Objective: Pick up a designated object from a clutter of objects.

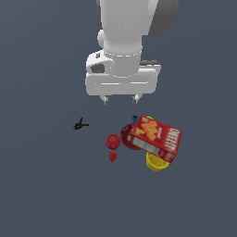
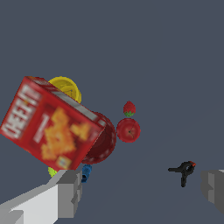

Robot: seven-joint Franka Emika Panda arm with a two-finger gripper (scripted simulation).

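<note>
The tiny bright blue knobby piece (image 1: 134, 119) lies at the far edge of the clutter, just behind the dark red bowl (image 1: 128, 137); in the wrist view it (image 2: 86, 173) sits right beside one fingertip (image 2: 70, 192). The red cracker box (image 1: 154, 138) lies tilted over the bowl and the yellow cup (image 1: 155, 163). A red apple (image 1: 112, 141) and a small strawberry (image 1: 112, 157) lie beside the bowl. My gripper (image 1: 121, 99) is open and empty, hovering above and behind the clutter.
A tiny black clamp (image 1: 79, 124) lies apart on the floor toward the exterior view's left; it also shows in the wrist view (image 2: 184, 170) between the fingers. The dark grey floor (image 1: 46, 194) extends all around.
</note>
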